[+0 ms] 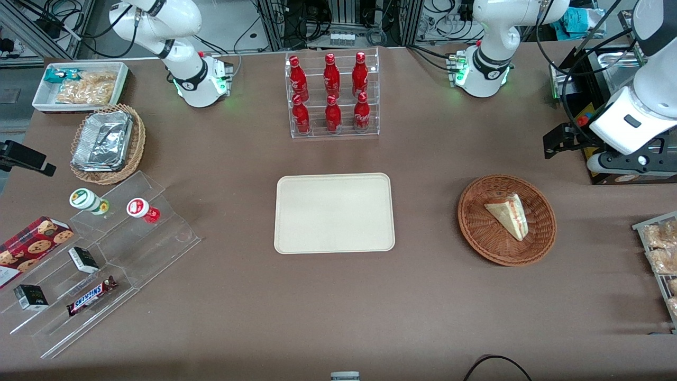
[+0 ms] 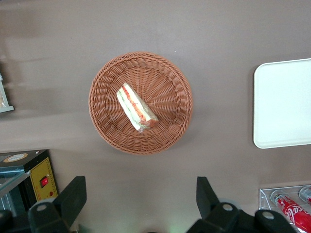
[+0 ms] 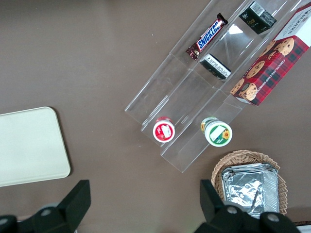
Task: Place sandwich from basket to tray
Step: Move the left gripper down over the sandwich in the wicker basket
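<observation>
Fingers spread wide, my gripper hung high above the sandwich in the basket; descent came next, tray unfilled.

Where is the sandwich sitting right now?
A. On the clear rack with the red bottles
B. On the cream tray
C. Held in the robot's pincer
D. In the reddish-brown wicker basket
D. The sandwich lies inside the reddish-brown basket, while the tray holds nothing and the open pincer hangs above the table beside the basket, gripping nothing.
</observation>
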Tool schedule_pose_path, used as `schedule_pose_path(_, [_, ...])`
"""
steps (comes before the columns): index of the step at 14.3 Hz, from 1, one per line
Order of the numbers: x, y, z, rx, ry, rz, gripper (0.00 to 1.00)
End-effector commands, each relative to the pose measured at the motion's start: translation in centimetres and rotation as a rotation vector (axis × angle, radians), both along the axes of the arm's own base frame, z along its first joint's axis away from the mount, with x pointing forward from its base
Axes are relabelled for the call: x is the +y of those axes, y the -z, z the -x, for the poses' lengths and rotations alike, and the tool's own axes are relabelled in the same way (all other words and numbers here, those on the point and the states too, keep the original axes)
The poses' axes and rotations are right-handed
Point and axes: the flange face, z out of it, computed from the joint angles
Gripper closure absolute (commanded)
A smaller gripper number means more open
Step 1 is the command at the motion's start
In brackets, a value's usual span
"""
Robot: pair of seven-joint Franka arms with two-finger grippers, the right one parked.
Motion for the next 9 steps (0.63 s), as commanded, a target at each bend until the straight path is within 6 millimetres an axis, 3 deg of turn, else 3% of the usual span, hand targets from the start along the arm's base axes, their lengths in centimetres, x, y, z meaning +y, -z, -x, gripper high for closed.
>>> schedule_pose_path(1, [0.0,0.5,-0.4,0.002,0.017,0.002,0.0])
schedule_pose_path(3, [0.1,2.2,-0.3,0.034,0.012,0.003,0.0])
schedule_pose_path(5, [1.3,5.8,-1.0,0.104,-0.006,-0.008,0.0])
schedule_pose_path(9, [2.2,13.5,-0.9,0.079,-0.014,-0.017,0.0])
